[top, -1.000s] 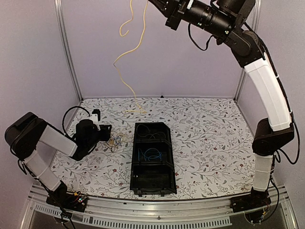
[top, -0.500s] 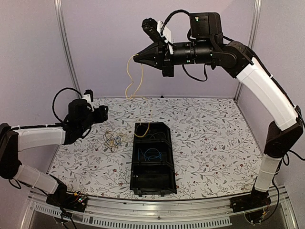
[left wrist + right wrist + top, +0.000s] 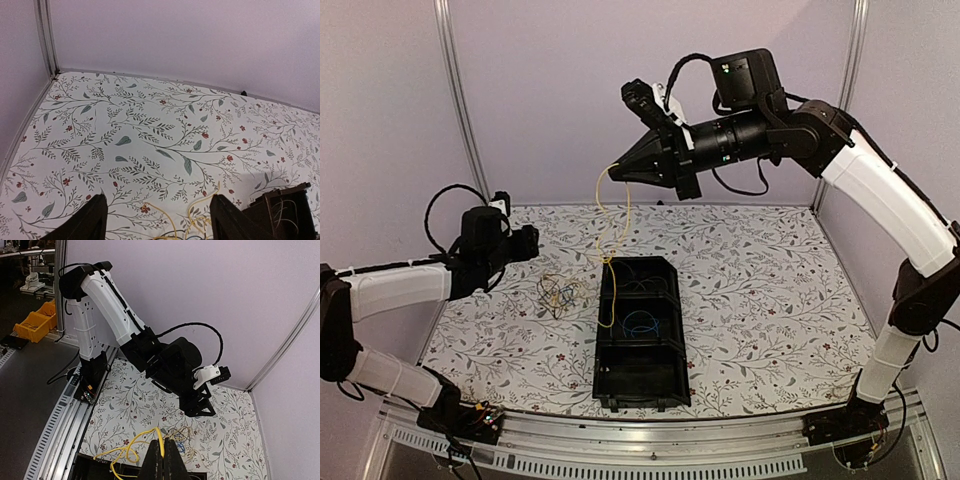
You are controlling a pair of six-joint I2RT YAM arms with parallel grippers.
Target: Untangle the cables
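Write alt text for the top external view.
The right gripper, raised and shut on a yellow cable, dangles it over a black tray. The left gripper hovers open near a tangled cable bunch on the floral table.

Cables [image 3: 190, 220] partly off-frame, btm.

Bottom centre of your frame: the right gripper [image 3: 162, 446], dark jaws pressed together, pinching the thin yellow cable [image 3: 129, 445], which loops off toward the lower left. Mid-frame: the white-and-black left arm [image 3: 115, 315] reaches over the floral-print table [image 3: 135, 405]. Just below its tip lies a small tangle of thin wires [image 3: 181, 434]. Yellow plastic bins [image 3: 35, 322] sit at the left edge.
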